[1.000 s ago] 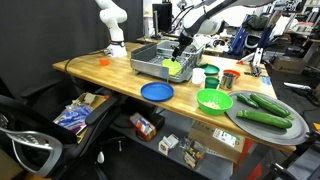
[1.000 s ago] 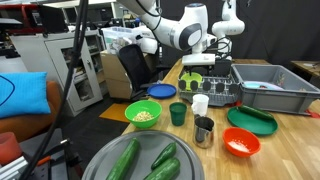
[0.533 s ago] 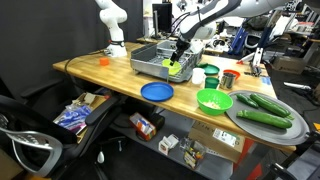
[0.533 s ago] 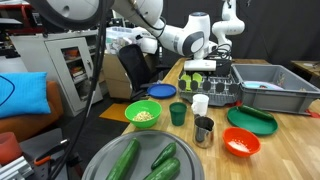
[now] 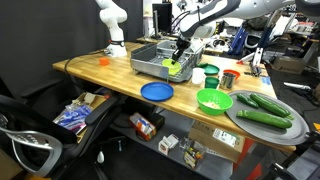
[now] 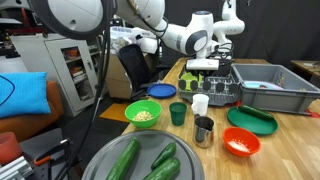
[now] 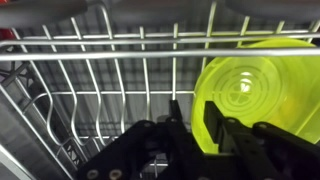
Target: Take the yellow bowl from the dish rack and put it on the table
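The yellow bowl [image 7: 250, 85] stands on edge among the wires of the dish rack [image 7: 110, 70]. In both exterior views it shows as a small yellow patch [image 5: 176, 67] [image 6: 196, 77] in the grey dish rack [image 5: 148, 60] [image 6: 220, 81]. My gripper [image 7: 194, 106] reaches down over it [image 5: 180, 55] [image 6: 203, 68]. One finger is outside the bowl's rim and the other lies against its inner face. The jaws are narrowed, with a thin gap still showing between the outer finger and the rim.
On the table [image 5: 95, 68] lie a blue plate [image 5: 156, 91], a green bowl [image 5: 214, 100] and a round tray of cucumbers [image 5: 265, 112]. Cups [image 6: 200, 103], an orange bowl [image 6: 240, 144] and a green dish [image 6: 250, 119] crowd the rack's near side.
The jaws have drawn in from wide open to a narrow stance around the bowl's rim. The arm has moved down a little, and the bowl stays in the rack.
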Controlling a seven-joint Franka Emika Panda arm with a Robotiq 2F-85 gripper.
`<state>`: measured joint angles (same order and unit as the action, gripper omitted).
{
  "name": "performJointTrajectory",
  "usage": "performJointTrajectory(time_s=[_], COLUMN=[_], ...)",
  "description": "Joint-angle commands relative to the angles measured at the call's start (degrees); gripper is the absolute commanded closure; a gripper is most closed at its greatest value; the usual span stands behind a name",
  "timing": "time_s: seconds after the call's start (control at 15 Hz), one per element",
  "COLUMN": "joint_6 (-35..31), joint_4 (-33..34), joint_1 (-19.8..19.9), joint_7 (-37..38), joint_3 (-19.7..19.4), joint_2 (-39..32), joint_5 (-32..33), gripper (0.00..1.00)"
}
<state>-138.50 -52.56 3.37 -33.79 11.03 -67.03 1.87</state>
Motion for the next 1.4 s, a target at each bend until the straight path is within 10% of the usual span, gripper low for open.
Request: performJointTrajectory(time_s=[0.0, 0.73, 1.33], joint_6=[2.23, -0.08, 2.33], joint_4=[3.4, 0.58, -16.12], joint_1=[0.14, 1.26, 1.07], joint_7=[-1.33, -0.52, 2.04], joint_3=[0.19, 0.54, 1.13], joint_2=[-1.78, 4.0, 20.63], joint_5=[-0.68, -2.5, -3.34], gripper=[0.98, 0.99, 0.99])
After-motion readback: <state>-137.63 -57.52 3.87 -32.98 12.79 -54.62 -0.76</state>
